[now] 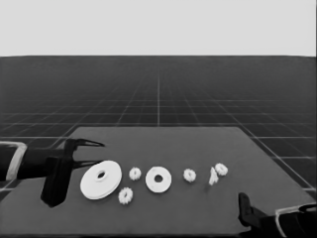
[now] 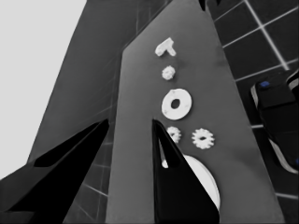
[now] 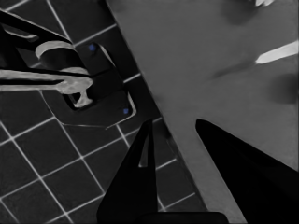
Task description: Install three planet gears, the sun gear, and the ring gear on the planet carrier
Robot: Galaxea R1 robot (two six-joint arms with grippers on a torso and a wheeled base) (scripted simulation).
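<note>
White larger round part [image 1: 101, 179] lies just beside the spread left end effector [image 1: 101, 153]; right end effector [image 3: 173, 128], spread, waits at the surface's [image 1: 198, 208] corner.

Two arms, black toward each hand and pale grey farther back. Left hand [image 1: 91, 153]: two long, pointed black fingers. Right arm [image 1: 277, 218]: black, pale band at 3 o'clock.

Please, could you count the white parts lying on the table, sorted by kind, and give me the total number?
Larger round part: 1
Smaller round part: 1
Small toothed gears: 4
Thin white piece: 1
Total: 7
</note>
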